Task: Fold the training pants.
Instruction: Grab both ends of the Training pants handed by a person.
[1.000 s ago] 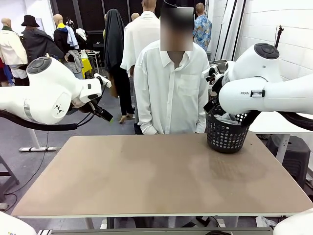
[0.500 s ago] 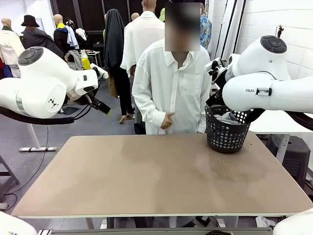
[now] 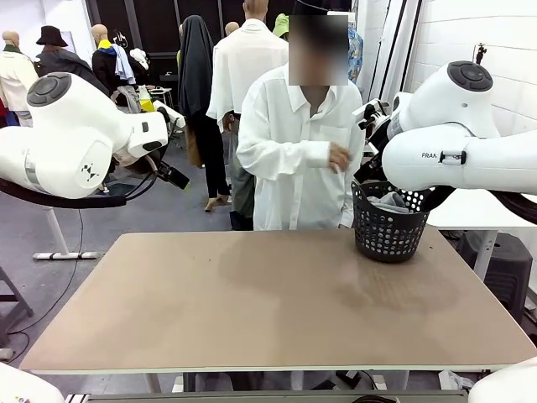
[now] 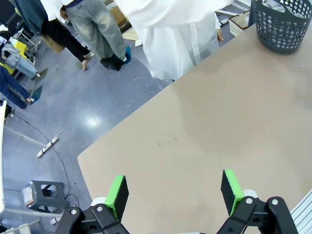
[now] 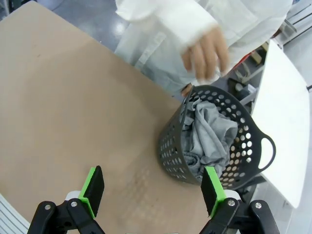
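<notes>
At the far right corner of the tabletop [image 3: 252,311], the black mesh basket [image 3: 382,239] stands where it stood a second ago, with the training pants [image 3: 388,201] bundled inside it. The person has changed most. The hand [image 3: 339,157] that hung by the hip a second ago has risen to chest height and now hovers above the basket rim, apart from the cloth, and the body leans toward that side. The left arm has drawn up and back a little, so the left pincer [image 3: 172,175] sits higher than before. The right arm lifted slightly early on and has held since. Both pincers are released. In the left wrist view the green pads [image 4: 117,192] are spread wide over bare tabletop, and in the right wrist view the right pincer [image 5: 155,189] gapes just as wide, grasping nothing. Of the pants only a crumpled grey heap [image 5: 209,131] shows above the mesh wall [image 5: 170,146]; the waistband and drawstring cannot be made out. From the front, the right arm's white link overlaps the basket's right rim. A white side table [image 5: 280,122] lies just beyond the basket, and a grey step stool [image 4: 41,192] stands on the floor off the tabletop's corner.
</notes>
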`<action>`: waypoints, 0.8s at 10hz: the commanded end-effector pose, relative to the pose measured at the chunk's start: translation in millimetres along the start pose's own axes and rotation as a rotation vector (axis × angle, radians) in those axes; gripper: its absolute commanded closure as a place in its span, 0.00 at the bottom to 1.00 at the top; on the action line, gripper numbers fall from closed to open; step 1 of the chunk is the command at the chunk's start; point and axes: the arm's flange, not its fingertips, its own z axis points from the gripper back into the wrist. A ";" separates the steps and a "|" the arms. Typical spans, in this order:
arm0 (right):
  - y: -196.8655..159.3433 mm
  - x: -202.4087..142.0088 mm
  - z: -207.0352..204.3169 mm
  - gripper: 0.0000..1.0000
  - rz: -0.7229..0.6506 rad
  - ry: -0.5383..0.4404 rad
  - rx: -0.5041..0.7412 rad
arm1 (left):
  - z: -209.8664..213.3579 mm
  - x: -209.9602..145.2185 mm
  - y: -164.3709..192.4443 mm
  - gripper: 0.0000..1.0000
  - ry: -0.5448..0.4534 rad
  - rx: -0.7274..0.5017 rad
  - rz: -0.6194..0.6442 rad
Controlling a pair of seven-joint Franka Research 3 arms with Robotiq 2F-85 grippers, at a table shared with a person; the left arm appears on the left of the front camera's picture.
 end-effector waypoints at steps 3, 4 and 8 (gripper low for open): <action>1.0 0.9 0.6 0.00 0.003 -0.003 0.001 | 0.0 -0.5 1.0 0.00 0.001 0.003 -0.005; 1.0 0.9 0.6 0.00 0.003 -0.003 0.001 | 0.0 -0.5 1.0 0.00 0.001 0.003 -0.005; 1.0 0.9 0.6 0.00 0.003 -0.003 0.001 | 0.0 -0.5 1.0 0.00 0.001 0.003 -0.005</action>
